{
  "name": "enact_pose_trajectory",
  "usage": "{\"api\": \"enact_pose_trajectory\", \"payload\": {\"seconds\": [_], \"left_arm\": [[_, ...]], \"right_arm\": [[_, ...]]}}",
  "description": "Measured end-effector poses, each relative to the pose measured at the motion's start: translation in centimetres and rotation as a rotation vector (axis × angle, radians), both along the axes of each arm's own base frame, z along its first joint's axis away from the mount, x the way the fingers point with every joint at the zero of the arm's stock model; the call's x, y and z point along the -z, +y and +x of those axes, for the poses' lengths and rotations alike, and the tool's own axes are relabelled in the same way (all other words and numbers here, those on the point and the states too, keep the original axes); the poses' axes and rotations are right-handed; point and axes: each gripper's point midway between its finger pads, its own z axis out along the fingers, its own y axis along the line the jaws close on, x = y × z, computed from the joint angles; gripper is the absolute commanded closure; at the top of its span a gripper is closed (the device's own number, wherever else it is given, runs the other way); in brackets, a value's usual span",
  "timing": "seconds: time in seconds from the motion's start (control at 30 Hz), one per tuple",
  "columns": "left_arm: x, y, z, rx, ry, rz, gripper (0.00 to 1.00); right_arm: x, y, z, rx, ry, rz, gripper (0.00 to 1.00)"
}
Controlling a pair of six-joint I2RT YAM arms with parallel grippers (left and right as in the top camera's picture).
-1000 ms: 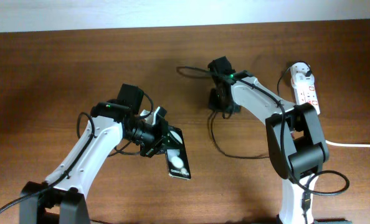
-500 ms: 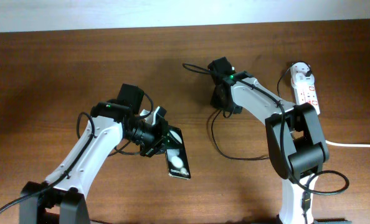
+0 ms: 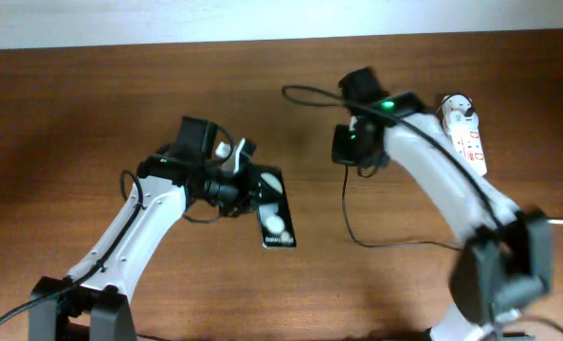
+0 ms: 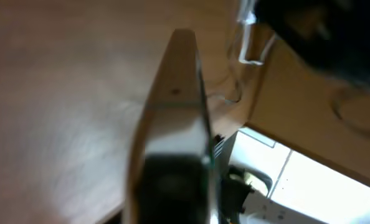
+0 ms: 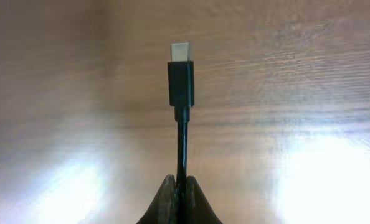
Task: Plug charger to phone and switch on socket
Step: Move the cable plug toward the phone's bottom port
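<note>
The black phone (image 3: 275, 220), with white spots on its face, is held at its upper end by my left gripper (image 3: 250, 188), which is shut on it. In the left wrist view the phone (image 4: 175, 118) shows edge-on and blurred. My right gripper (image 3: 354, 149) is shut on the thin black charger cable (image 3: 350, 216), right of the phone and apart from it. In the right wrist view the connector tip (image 5: 180, 53) sticks out beyond the shut fingers (image 5: 180, 184), pointing at bare table. The white socket (image 3: 468, 142) lies at the far right with the charger's white adapter (image 3: 458, 104) at its top end.
The charger cable loops over the table behind (image 3: 305, 92) and in front of my right arm. The socket's thick white cord (image 3: 558, 222) runs off the right edge. The wooden table's (image 3: 73, 104) back edge meets a white wall.
My left gripper has shifted the phone a little up and right. My right arm has swung right, carrying the cable end slightly right and up.
</note>
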Motion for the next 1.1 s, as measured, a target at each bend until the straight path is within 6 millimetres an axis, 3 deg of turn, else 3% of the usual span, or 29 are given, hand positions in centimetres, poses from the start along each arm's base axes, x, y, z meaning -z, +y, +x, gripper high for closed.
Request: {"api": "enact_pose_trajectory", "payload": {"seconds": [0.07, 0.13, 0.27, 0.4, 0.6, 0.8, 1.0, 1.1], "left_arm": [[-1.3, -0.7, 1.9, -0.012, -0.086, -0.063, 1.00], [-2.2, -1.2, 3.2, -0.030, -0.122, -0.112, 1.00], [-3.7, -3.0, 6.8, -0.032, -0.209, -0.264, 1.00], [-4.3, -4.0, 8.7, -0.061, -0.171, -0.363, 1.00], [-5.0, -4.0, 8.7, -0.122, 0.006, -0.413, 1.00], [-5.3, -1.2, 10.1, -0.195, 0.053, -0.434, 1.00], [-5.5, -1.1, 10.3, -0.194, 0.040, -0.441, 1.00], [-6.7, -1.2, 10.8, -0.170, -0.049, -0.469, 1.00]], "right_arm": [[-5.1, 0.4, -2.3, -0.065, -0.055, 0.077, 0.96], [-7.9, 0.9, -5.2, -0.133, -0.054, 0.146, 0.96], [-11.5, 1.5, -10.2, -0.228, -0.037, 0.249, 0.96], [-13.6, 2.2, -13.0, -0.305, -0.074, 0.278, 0.96], [-13.6, 5.9, -16.0, -0.458, -0.049, 0.288, 0.96], [-13.3, 5.8, -17.0, -0.447, -0.078, 0.176, 0.96], [-10.6, 6.4, -17.1, -0.409, -0.056, 0.158, 0.96], [-10.8, 6.9, -16.7, -0.415, -0.081, 0.172, 0.96]]}}
